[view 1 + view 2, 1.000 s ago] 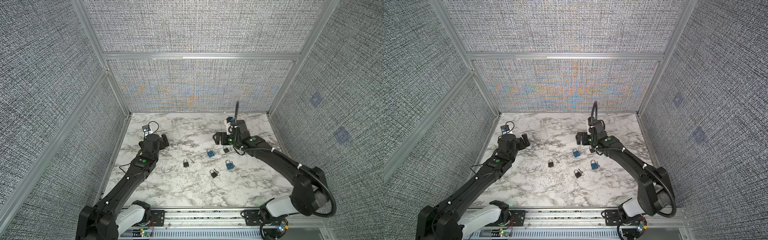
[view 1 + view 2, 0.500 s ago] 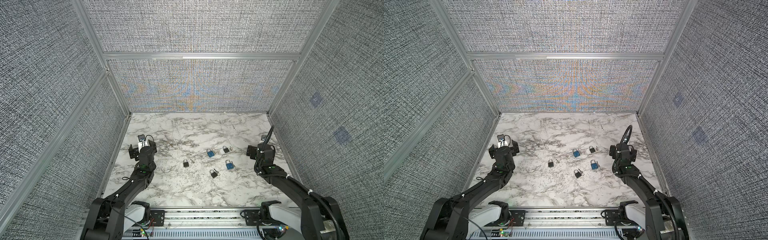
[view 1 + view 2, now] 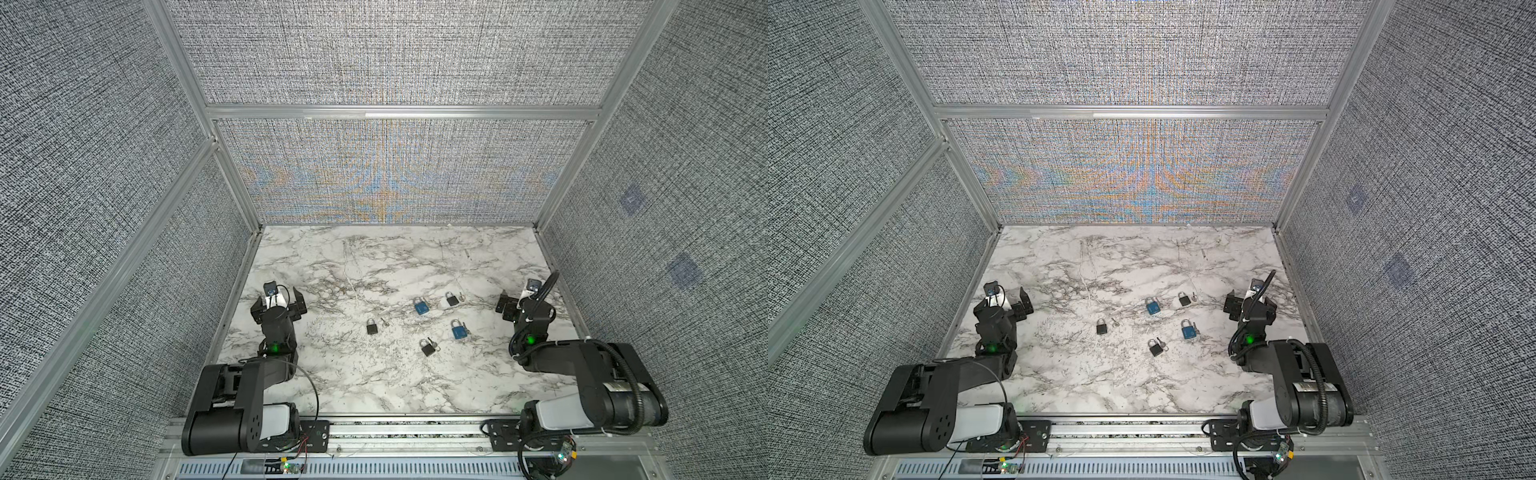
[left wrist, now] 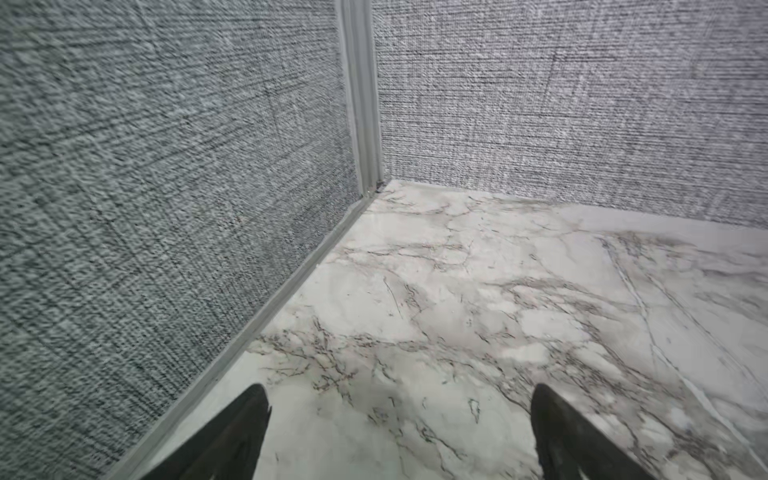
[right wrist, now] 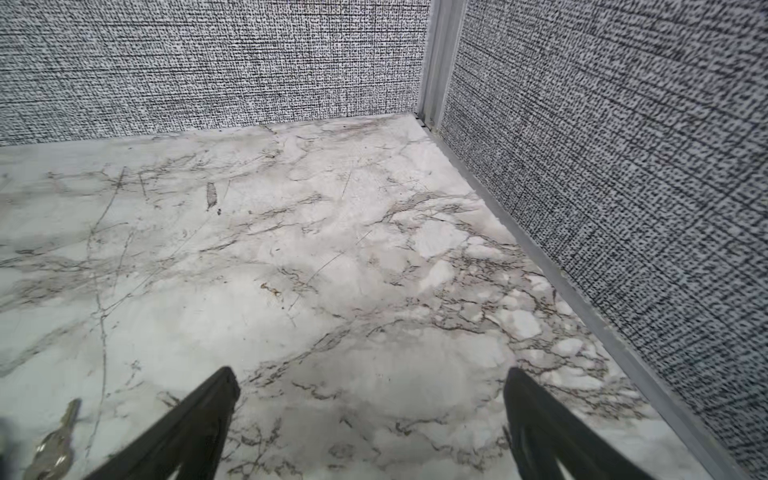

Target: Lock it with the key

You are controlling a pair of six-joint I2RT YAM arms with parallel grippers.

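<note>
Right claw (image 5: 372,376) back; key (image 5: 52,446) edge-cropped.

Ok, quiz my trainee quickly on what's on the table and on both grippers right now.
1. How many padlocks lie on the table?
2. True or false: the right gripper is shut on a padlock.
3. The left gripper is: A shut on a padlock; B open over bare table; C out of view.
Key: 1 five, three black and two blue; 2 false, it is open and empty; 3 B.
</note>
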